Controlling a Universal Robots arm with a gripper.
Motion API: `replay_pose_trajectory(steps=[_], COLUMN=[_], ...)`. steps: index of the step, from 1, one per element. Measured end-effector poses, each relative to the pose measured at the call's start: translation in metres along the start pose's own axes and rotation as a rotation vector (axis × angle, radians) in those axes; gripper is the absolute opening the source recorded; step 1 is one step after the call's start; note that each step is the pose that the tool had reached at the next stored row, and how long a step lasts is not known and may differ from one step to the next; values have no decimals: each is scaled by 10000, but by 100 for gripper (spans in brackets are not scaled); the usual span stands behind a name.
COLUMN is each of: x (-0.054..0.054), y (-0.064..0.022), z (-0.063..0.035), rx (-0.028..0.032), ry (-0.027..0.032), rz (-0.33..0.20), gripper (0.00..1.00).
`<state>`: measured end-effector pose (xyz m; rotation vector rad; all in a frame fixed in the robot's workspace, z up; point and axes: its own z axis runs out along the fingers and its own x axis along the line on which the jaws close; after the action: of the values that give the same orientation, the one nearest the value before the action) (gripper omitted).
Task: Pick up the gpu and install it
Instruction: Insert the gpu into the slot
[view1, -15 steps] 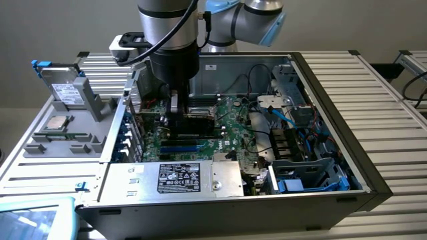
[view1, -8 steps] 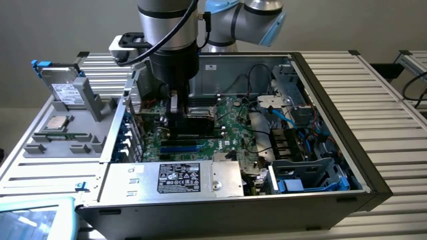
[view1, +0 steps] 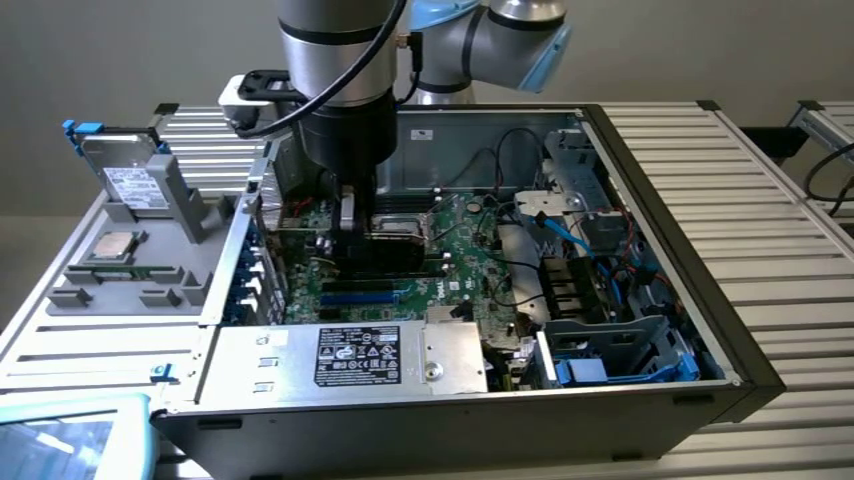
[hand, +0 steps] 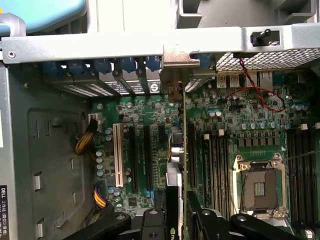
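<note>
Wrist view: small flat green-and-black gpu (hand: 173, 181) is gripped edge-on by black two-finger gripper (hand: 175, 221), upright over large green motherboard (hand: 225, 120).

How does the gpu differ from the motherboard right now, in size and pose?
The gpu stands on edge, held by the gripper, while the motherboard lies flat inside the case. The gpu is far smaller than the motherboard. The gpu carries a metal bracket at one end; the motherboard has none like it. Both show green circuit board.
</note>
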<state>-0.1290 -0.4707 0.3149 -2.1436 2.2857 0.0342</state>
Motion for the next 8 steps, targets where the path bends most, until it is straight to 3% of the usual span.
replay_pose_trajectory(steps=[4,8], x=[0,0], y=[-1,-3], z=[11,10], rx=[-93,-95], ry=[151,155], rz=[-33,-34], gripper=[27,27])
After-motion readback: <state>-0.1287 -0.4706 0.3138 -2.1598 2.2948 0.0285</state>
